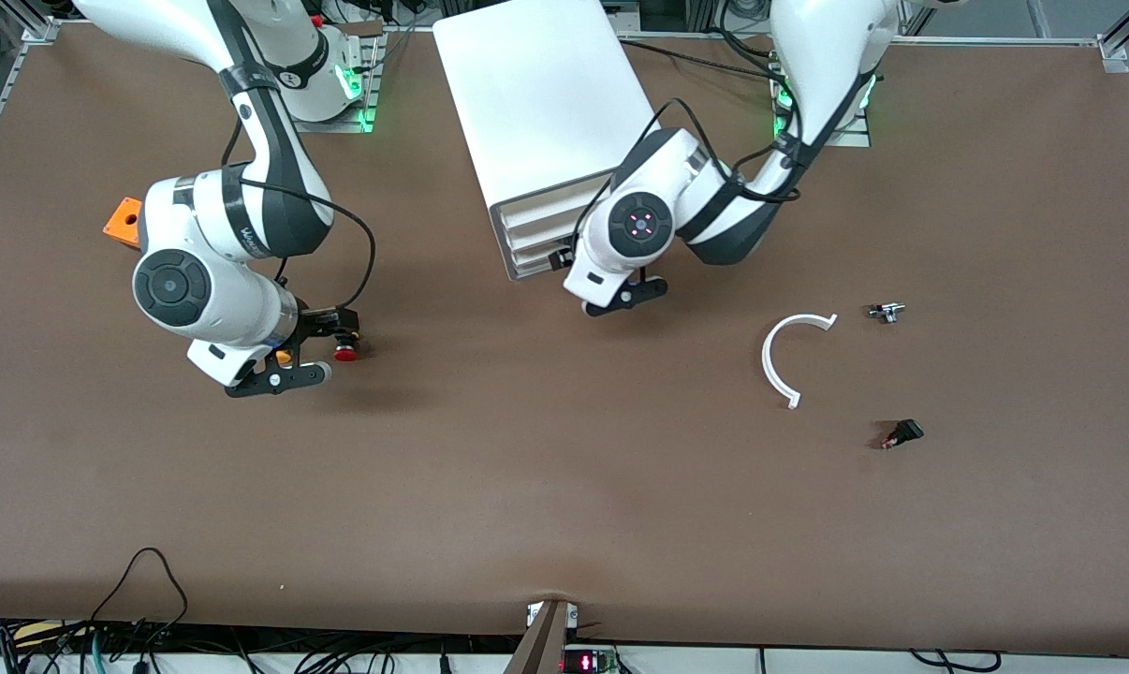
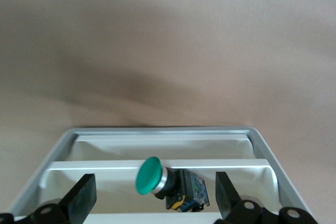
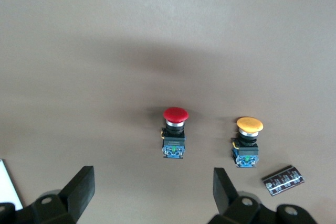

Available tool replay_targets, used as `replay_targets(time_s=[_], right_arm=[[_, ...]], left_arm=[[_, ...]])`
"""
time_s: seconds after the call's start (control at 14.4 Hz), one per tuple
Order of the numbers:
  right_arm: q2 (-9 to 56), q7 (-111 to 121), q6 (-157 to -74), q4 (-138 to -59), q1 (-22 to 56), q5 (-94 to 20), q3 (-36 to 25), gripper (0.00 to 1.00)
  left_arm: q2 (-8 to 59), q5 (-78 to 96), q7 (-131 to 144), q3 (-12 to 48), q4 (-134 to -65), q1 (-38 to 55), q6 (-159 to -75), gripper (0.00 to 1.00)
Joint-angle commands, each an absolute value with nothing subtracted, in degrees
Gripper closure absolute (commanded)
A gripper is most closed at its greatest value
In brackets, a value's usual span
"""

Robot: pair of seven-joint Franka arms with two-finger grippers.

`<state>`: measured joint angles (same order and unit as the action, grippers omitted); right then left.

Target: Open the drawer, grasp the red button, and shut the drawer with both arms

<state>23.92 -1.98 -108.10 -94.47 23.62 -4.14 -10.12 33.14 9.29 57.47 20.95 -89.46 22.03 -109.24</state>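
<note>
The right gripper [image 3: 149, 190] had its two fingers [image 3: 80, 187] spread wide and released, with nothing between them. It hung over the table toward the right arm's end. The button [image 3: 175, 129], red-capped with a black-and-blue body, lay on the table [image 1: 564, 505], apart from both fingers. In the front view the same button [image 1: 345, 353] showed just beside the gripper's black fingers. An orange-capped button [image 3: 248, 139] lay near the red one, and a small black chip [image 3: 283, 180] lay just beside the orange-capped one. An orange block [image 1: 123, 221] sat on the table, partly hidden by the right arm [image 1: 218, 253].

The left gripper [image 2: 155, 195] also had its fingers [image 2: 83, 195] spread apart and grasped nothing. It hung at the front of the cabinet [image 1: 541, 103], over the stacked drawers. The drawers [image 2: 157, 174] stood shut beneath the gripper. A green-capped button [image 2: 157, 178] lay on its side at the drawers' front, between the two fingers but apart from them. The left arm [image 1: 677, 201] reached in from its base beside the cabinet.

Toward the left arm's end of the table lay a white curved strip [image 1: 782, 360], a small metal part [image 1: 887, 311] and a small black part [image 1: 903, 433], each well apart from the others.
</note>
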Motion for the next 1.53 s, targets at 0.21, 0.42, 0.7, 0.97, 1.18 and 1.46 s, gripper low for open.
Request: replay_targets(time_s=[0.21, 0.42, 0.7, 0.97, 1.18, 1.46], right_arm=[[17.5, -0.9, -106.5, -94.0, 20.5, -3.9, -9.8, 0.00], [12.9, 2.8, -106.2, -94.0, 15.8, -4.6, -9.5, 0.00], [8.3, 14.8, -100.6, -94.0, 8.3, -4.6, -7.9, 0.00], [4.4, 19.5, -98.5, -93.9, 4.3, -4.0, -7.3, 0.00], [4.8, 19.5, -89.6, -86.7, 4.0, -3.7, -8.1, 0.00], [5.7, 22.9, -88.9, -85.9, 4.1, 0.5, -8.0, 0.00]], left_arm=[[32.3, -5.7, 54.5, 21.0, -77.8, 19.2, -93.8, 0.00], [31.3, -12.8, 47.7, 20.9, -75.0, 17.5, -89.1, 0.00], [27.8, -13.7, 35.7, 20.9, -74.9, 11.4, -88.4, 0.00], [22.1, -13.6, 25.9, 21.2, -75.0, 5.8, -87.4, 0.00], [18.9, -12.9, 22.1, 21.5, -74.9, 2.4, -83.4, 0.00], [14.6, -12.5, 11.7, 21.4, -74.8, -0.3, -81.1, 0.00]])
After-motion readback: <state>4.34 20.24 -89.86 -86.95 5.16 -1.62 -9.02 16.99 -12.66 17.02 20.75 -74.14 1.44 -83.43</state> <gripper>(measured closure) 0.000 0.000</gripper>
